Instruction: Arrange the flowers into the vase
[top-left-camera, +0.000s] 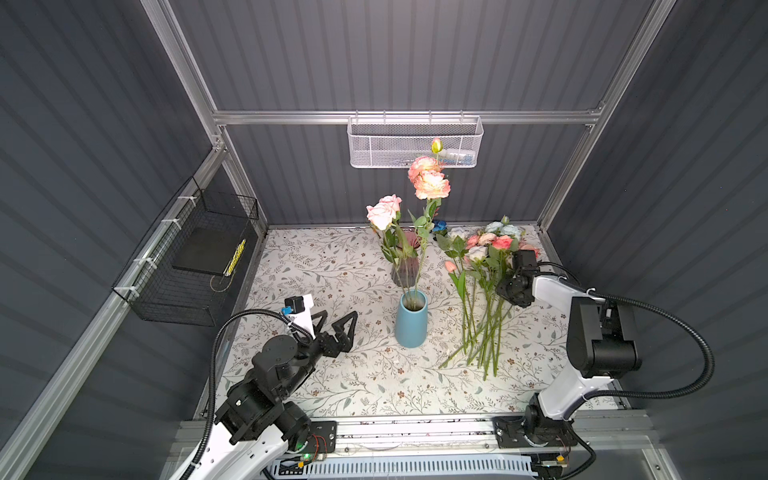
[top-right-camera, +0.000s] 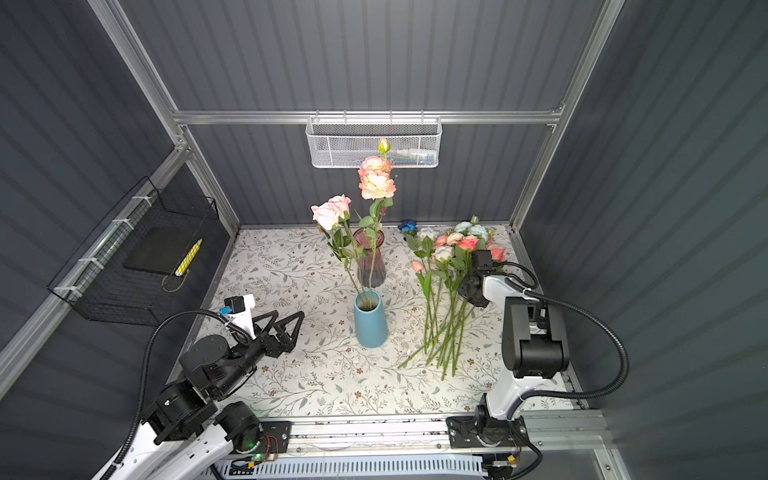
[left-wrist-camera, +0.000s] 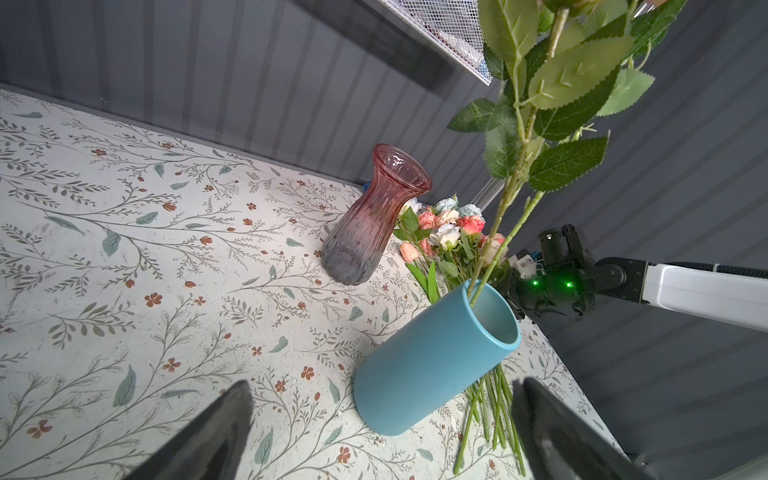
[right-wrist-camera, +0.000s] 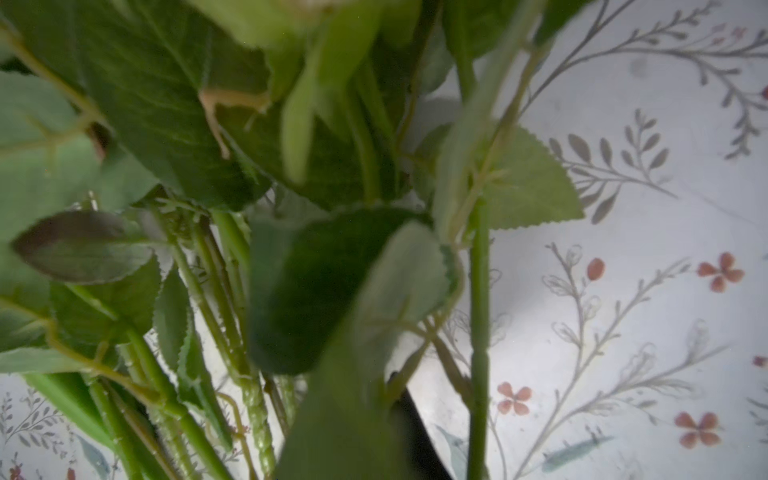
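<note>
Both top views hide the right claw's (top-left-camera: 507, 291) tips among the pile (top-left-camera: 484, 286) of flowers. Only the right wrist view looks in there: blurred stems, leaves and one dark finger (right-wrist-camera: 415, 440) under a leaf. We cannot tell whether it grips a stem.

Both top views and the left wrist view show stems entering the blue vase (left-wrist-camera: 432, 361) at its rim.

The left claw (top-left-camera: 334, 323) stands wide open and empty, at 9 o'clock of the blue vase and apart from it. The pile lies on the table (top-left-camera: 332, 257) at 3 o'clock of that vase, heads toward 12, cut ends toward 6. The right claw sits at the pile's 3 o'clock edge, in among its leaves. The pink vase (top-left-camera: 405, 259) stands at 12 o'clock of the blue one.

We count two vases and two claws. Above the blue vase are two pink heads (top-left-camera: 384, 210), two peach heads (top-left-camera: 430, 183) and one bud (top-left-camera: 436, 146). One deep blue head (top-left-camera: 439, 226) lies at the pile's 11 o'clock. The pile's stems overlap too much to count.
</note>
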